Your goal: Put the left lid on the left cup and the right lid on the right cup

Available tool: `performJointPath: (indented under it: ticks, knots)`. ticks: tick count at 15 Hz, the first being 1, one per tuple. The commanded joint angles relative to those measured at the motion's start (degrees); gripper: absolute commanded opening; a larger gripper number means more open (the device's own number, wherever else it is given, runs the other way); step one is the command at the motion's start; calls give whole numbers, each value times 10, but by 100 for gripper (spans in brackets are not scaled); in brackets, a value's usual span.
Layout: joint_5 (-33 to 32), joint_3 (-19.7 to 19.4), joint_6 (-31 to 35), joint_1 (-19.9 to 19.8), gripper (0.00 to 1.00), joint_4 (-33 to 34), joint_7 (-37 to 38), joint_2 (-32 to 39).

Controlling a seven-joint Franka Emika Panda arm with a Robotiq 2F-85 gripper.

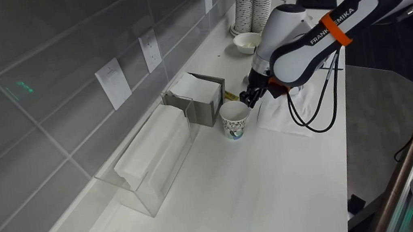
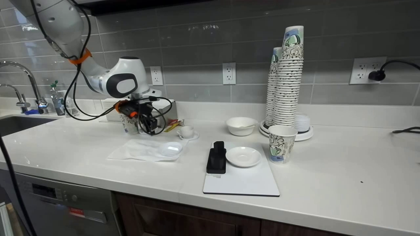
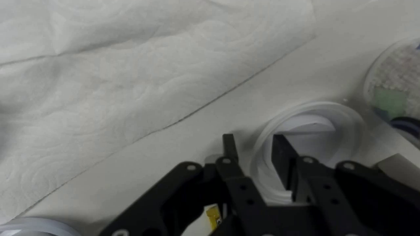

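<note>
The left cup is a patterned paper cup (image 1: 236,125), upright beside the grey napkin box; it also shows in an exterior view (image 2: 129,124), partly behind the gripper, and blurred in the wrist view (image 3: 393,88). A white lid (image 3: 315,147) with a raised rim lies by that cup. My gripper (image 3: 252,141) is open and low over the lid; one finger is inside its rim, the other outside. I cannot tell whether they touch. The right lid (image 2: 170,149) lies on a white napkin (image 2: 139,150). The right cup (image 2: 281,144) stands upright at the right.
A small white cup on a saucer (image 2: 187,131) and yellow packets (image 2: 172,126) lie close to the gripper. The napkin box (image 1: 204,112) and clear towel holder (image 1: 161,196) line the wall. A bowl (image 2: 242,126), tall cup stacks (image 2: 286,91) and a board (image 2: 249,183) with a plate stand farther right.
</note>
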Motion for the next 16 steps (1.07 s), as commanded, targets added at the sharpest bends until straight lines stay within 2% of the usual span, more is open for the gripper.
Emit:
performJointPath:
  ticks: [1,2,8,13,16]
  knots:
    - [15,3,6,-7,7,9,-4,11]
    - [18,4,5,-10,1,8,-6,11]
    - [45,2,-34,-39,0,-4,-20,-26]
    - [181,15,-97,-98,0,-15,-146,-113]
    - [256,-3,-144,-92,0,-14,-227,-172]
